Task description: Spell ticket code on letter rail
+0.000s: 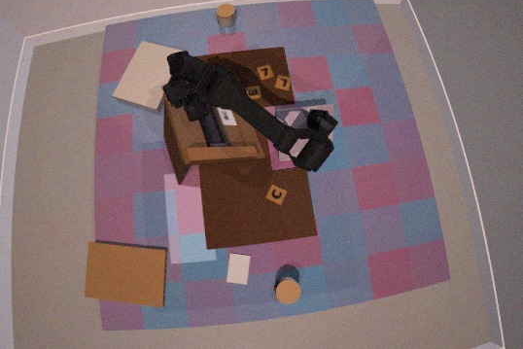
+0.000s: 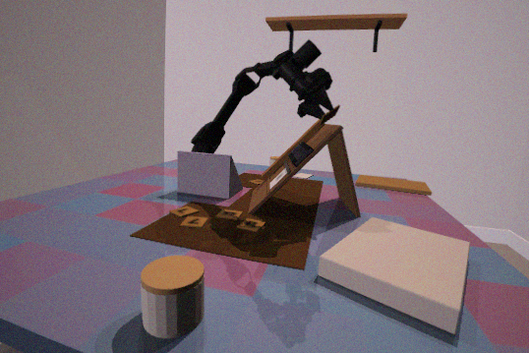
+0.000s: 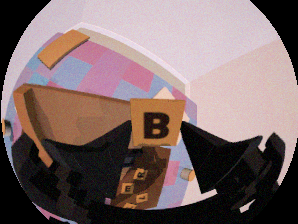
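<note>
My gripper (image 2: 322, 114) (image 3: 156, 124) is shut on an orange letter tile marked B (image 3: 156, 123) (image 2: 330, 114). It holds the tile at the raised top end of the slanted wooden board (image 1: 221, 153) (image 2: 339, 162). The board's dark letter rail (image 1: 214, 131) (image 2: 300, 153) runs down its face, with a white label (image 1: 226, 116) (image 2: 278, 177) lower on it. Loose tiles marked R, E, L (image 1: 283, 84) and L lie on the brown mat (image 1: 253, 224) (image 2: 290, 251) beyond the board. A tile marked C (image 1: 276, 194) lies on its near side.
A grey wedge stand (image 2: 204, 174) sits by the arm's base. A cream box (image 1: 146, 75) (image 2: 398, 265), an orange panel (image 1: 126, 273), a white card (image 1: 238, 268) and two canisters (image 1: 226, 15) (image 1: 288, 291) ring the mat. A wall shelf (image 2: 336, 21) hangs above the arm.
</note>
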Controlling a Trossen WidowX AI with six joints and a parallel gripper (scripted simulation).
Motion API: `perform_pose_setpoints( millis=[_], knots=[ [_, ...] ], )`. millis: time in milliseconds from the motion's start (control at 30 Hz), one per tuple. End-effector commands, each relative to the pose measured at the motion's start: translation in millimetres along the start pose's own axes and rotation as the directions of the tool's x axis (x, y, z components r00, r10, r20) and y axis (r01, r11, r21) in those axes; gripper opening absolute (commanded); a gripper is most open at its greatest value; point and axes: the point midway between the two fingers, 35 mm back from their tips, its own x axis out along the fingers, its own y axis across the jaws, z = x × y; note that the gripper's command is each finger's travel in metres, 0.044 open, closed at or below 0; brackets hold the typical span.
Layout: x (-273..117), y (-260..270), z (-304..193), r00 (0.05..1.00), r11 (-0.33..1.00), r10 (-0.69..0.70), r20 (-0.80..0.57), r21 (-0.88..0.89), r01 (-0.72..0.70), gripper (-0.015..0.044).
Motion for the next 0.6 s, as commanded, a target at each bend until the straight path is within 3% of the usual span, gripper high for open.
perform_pose_setpoints(
  millis=[0,567],
  knots=[
    [8.2,-12.7,-20.4,0.999,0.998,0.05,-0.012,0.031,-0.05,0.0],
    [28.4,-53.6,-100.6,0.974,0.958,0.223,0.039,0.178,-0.226,0.0]
  ],
)
